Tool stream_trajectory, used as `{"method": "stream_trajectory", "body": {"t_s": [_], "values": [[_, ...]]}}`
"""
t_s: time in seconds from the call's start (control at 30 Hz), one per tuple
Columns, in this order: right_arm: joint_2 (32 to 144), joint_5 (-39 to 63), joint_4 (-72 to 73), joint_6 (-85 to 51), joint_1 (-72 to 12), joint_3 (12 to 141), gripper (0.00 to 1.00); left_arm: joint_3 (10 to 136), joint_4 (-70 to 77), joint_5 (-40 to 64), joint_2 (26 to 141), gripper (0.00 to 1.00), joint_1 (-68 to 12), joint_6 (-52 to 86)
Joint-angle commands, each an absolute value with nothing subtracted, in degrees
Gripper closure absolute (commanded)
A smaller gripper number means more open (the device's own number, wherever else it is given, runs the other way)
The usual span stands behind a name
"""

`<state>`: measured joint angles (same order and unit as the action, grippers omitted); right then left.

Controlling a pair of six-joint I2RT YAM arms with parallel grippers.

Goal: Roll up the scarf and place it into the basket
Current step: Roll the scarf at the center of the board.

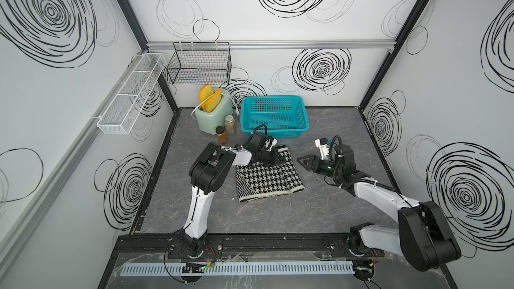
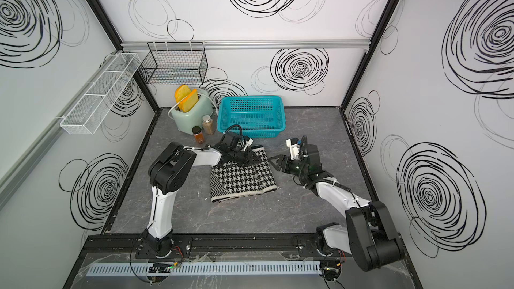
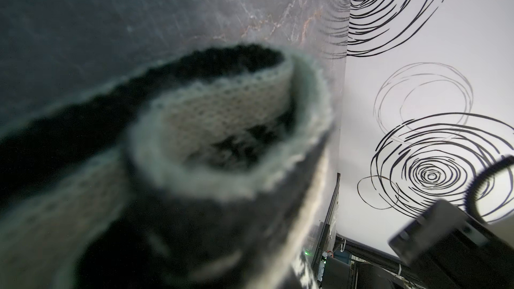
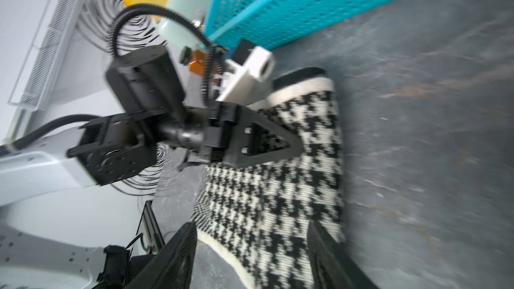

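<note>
closest in, a white slotted cable duct [image 1: 236, 269] runs along the front edge, just before the two arm bases. beyond it the grey marbled tabletop [image 1: 278, 218] carries the scarf [image 1: 269, 182], which lies mid-table between the arms, houndstooth face up, with a chevron strip along its left side and pale edging along its near edge. both top views show its far end curled over into a low roll, and the rest lies flat.

the left gripper [image 1: 274, 158] sits on that rolled far end with its jaws drawn nearly together, pinching the cloth. in the left wrist view the scarf [image 3: 222, 134] fills most of the picture as a blurred curl of black and cream knit right at the lens. from the right wrist view the left gripper [image 4: 264, 140] shows as a black triangular finger lying on the houndstooth.

the right gripper [image 1: 304, 162] hovers just off the scarf's right edge, tip pointing toward it, jaws spread well apart and holding nothing. its two black fingers [image 4: 178, 254] frame the scarf [image 4: 278, 190] without touching it.

the turquoise basket [image 1: 278, 130] stands behind the scarf by the back wall, near it but apart. a mint toaster [image 1: 214, 118] with two slices of toast [image 1: 210, 97] and two spice jars [image 1: 230, 125] stand to the basket's left.
</note>
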<state>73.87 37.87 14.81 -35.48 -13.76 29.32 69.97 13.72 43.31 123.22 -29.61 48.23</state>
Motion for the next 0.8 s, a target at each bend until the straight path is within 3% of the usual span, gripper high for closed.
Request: {"method": "stream_trajectory", "body": {"t_s": [0.0, 0.47, 0.77], "values": [[81.5, 44.4, 10.4, -28.8, -11.8, 29.7, 0.33, 69.3, 14.7, 41.3, 123.8, 0.83, -28.6, 48.3], [99.5, 56.9, 19.3, -24.7, -12.6, 32.0, 0.33, 67.2, 15.3, 42.7, 125.6, 0.83, -27.4, 47.3], [104.9, 56.2, 26.1, -29.7, -16.5, 31.0, 0.34, 64.1, 20.9, 43.2, 125.4, 0.83, -27.7, 51.6]]}}
